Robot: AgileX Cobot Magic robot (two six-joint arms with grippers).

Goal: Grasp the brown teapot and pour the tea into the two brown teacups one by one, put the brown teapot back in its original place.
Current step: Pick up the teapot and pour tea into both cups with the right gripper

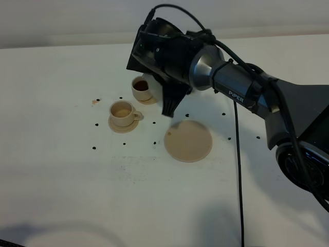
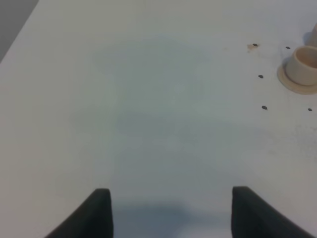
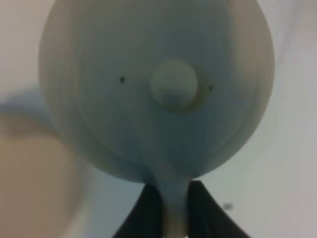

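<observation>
Behind right arm (image 1: pixel 226 77), half-hidden teapot (image 3: pixel 148 109)

The high exterior camera looked steeply down on the white table (image 1: pixel 61 180) from well back, taking in the whole layout. The left wrist camera sat well up, looking obliquely across bare tabletop past the left gripper (image 2: pixel 171 215), and shared with the high view the teacup (image 1: pixel 123 114) near a small brown stain (image 1: pixel 95 101). The right wrist camera faced the brown teapot (image 3: pixel 158 89) so closely that its blurred lid filled the frame.
</observation>
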